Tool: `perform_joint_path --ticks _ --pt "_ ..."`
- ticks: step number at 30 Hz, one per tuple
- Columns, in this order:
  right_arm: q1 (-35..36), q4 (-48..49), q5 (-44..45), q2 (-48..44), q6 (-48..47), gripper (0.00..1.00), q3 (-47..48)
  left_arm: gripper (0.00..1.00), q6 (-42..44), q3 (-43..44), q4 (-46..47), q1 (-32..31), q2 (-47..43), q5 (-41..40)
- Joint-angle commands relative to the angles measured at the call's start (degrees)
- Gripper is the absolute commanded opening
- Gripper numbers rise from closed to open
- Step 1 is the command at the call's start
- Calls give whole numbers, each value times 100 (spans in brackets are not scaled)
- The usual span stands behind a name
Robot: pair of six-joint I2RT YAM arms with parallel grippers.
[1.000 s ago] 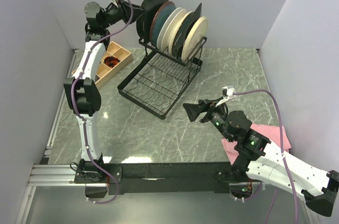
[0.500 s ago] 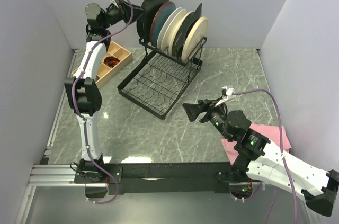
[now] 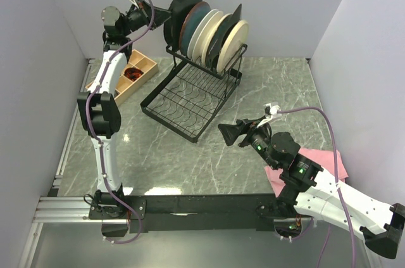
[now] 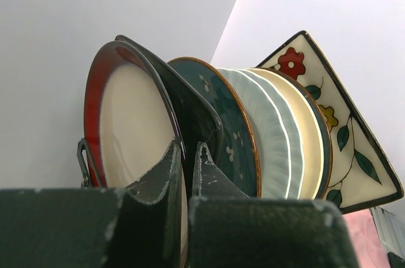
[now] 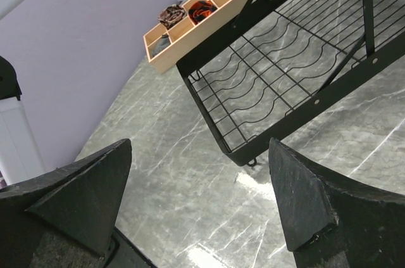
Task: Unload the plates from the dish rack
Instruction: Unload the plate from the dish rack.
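Some seven plates (image 3: 209, 30) are counted upright in the one dish rack (image 3: 190, 100) at the worktop's far edge; overlaps blur the count. The black plate (image 4: 192, 108) is pinched by the closed left fingers (image 4: 177, 165); the right fingers (image 3: 229, 134) are spread wide, empty

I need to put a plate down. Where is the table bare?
Bare marble lies between the dish rack and the near edge, and right of the rack. Crowded: wooden tray far left, pink cloth and right gripper near right.
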Motion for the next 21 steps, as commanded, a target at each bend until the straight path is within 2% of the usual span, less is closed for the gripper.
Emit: perform_joint_path --ticks 1,14,21 --pt "12 169 -12 -89 -16 94 221 1 528 -1 364 -73 -373 -126" --pt "12 169 -55 -177 1 93 212 1 167 386 207 -74 -522 -943" --pt "11 160 -46 -213 1 94 203 1 9 509 356 -73 -575 -917"
